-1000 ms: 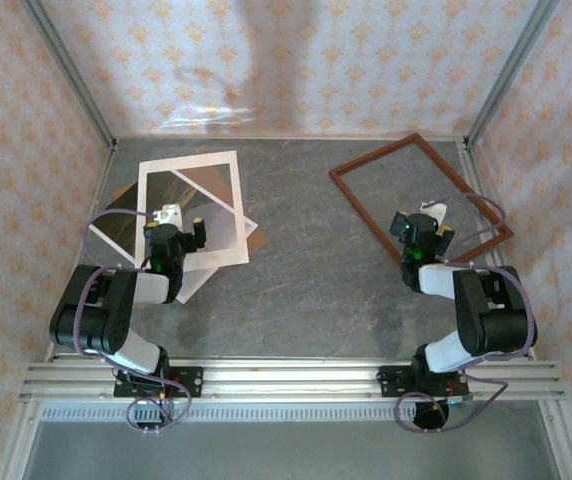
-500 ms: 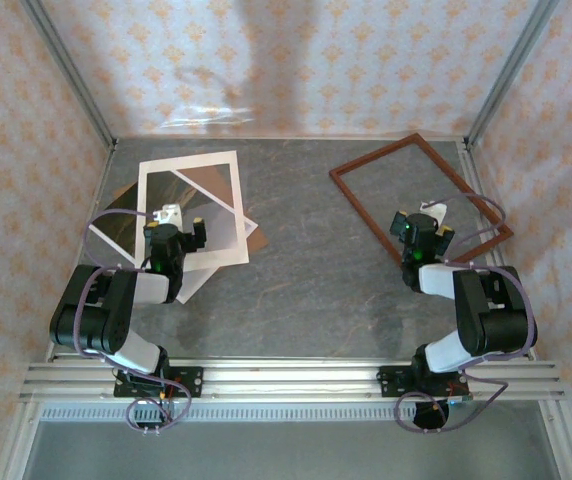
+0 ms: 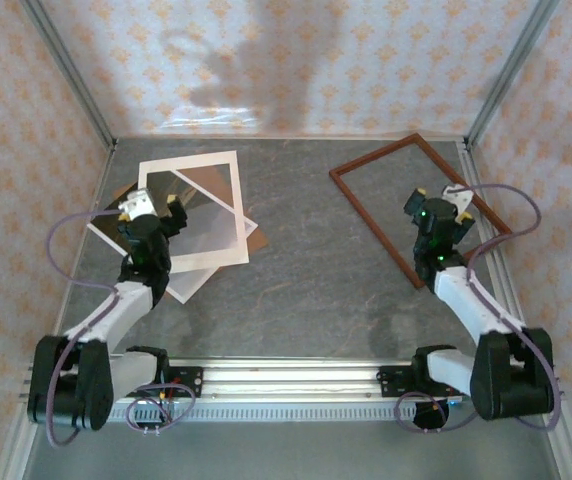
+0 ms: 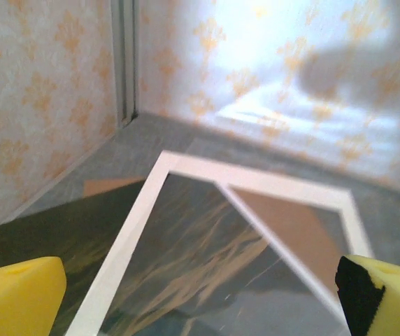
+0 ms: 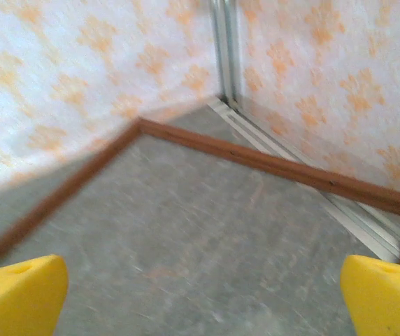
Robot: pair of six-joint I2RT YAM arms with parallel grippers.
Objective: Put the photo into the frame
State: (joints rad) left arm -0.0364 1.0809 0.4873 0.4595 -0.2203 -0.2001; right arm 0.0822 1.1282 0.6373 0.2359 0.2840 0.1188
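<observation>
The frame [image 3: 371, 228] lies flat on the grey counter [image 3: 296, 260], turned at an angle, with bare counter showing through its opening. The right gripper [image 3: 440, 208] sits over that opening, towards the frame's right side. In the right wrist view its yellow pads [image 5: 18, 290] stand wide apart with nothing between them, and the frame's far corner [image 5: 270, 162] lies ahead.

Well to the left of the frame is a stack. The photo [image 3: 114, 232] lies under a white mat [image 3: 191, 160] and shows through the mat's window and past its left edge. A brown backing board [image 3: 216, 182] lies beneath. The left gripper [image 3: 151, 207] is over the stack's side farthest from the frame, its jaws spread open and empty in the left wrist view [image 4: 200, 297]. That view looks across the photo [image 4: 186, 252] and mat [image 4: 256, 183].
</observation>
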